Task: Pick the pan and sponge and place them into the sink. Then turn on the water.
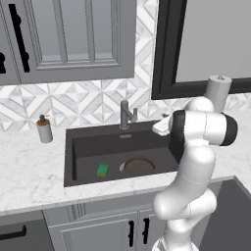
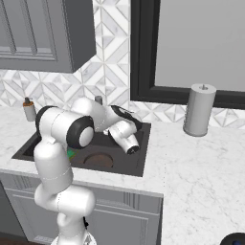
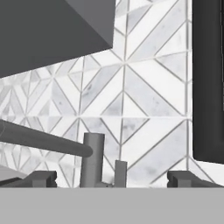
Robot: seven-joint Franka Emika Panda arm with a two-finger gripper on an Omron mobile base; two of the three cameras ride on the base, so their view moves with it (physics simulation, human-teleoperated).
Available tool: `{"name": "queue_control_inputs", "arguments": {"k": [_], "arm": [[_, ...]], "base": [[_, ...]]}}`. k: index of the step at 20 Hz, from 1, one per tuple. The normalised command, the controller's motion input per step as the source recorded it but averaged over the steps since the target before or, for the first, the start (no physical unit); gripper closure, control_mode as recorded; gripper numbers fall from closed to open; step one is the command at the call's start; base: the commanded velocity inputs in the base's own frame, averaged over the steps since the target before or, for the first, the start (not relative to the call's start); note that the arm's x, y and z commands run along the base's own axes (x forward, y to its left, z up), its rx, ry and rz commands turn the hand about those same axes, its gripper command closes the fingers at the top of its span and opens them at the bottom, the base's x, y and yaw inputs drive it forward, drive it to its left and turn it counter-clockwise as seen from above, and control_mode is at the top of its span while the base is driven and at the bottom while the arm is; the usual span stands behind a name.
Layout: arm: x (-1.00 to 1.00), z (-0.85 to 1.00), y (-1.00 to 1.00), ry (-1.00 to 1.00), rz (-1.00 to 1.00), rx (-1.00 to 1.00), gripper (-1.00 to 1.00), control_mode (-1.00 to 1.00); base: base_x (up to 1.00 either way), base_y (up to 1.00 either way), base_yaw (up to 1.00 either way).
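End effector is hanging wide open, empty, facing the grey metal faucet. Round dark brown pan and small green sponge are lying apart inside the matte black sink in the white marble bench.

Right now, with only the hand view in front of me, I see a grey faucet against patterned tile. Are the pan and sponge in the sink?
Observer: The sponge is. In the left base view the sponge lies green side up on the floor of the sink.
Operator: And the pan?
Observer: The pan lies in the basin too, to the right of the sponge and apart from it.
Operator: Is the water running?
Observer: No stream falls from the faucet. The end effector is open and faces it.
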Motion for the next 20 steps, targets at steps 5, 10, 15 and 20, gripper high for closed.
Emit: {"name": "queue_control_inputs", "arguments": {"k": [5, 10, 15, 20], "arm": [[0.12, 0.00, 0.21, -0.02, 0.00, -0.04, -1.00, -1.00], [0.16, 0.00, 0.17, -0.03, 0.00, -0.04, -1.00, -1.00], [0.33, 0.00, 0.04, 0.00, 0.00, 0.00, -1.00, -1.00], [0.37, 0.00, 0.10, 0.00, 0.01, 0.00, -1.00, -1.00]], "base": [[0.00, 0.00, 0.00], [0.00, 0.00, 0.00], [0.00, 0.00, 0.00], [0.00, 0.00, 0.00]]}}
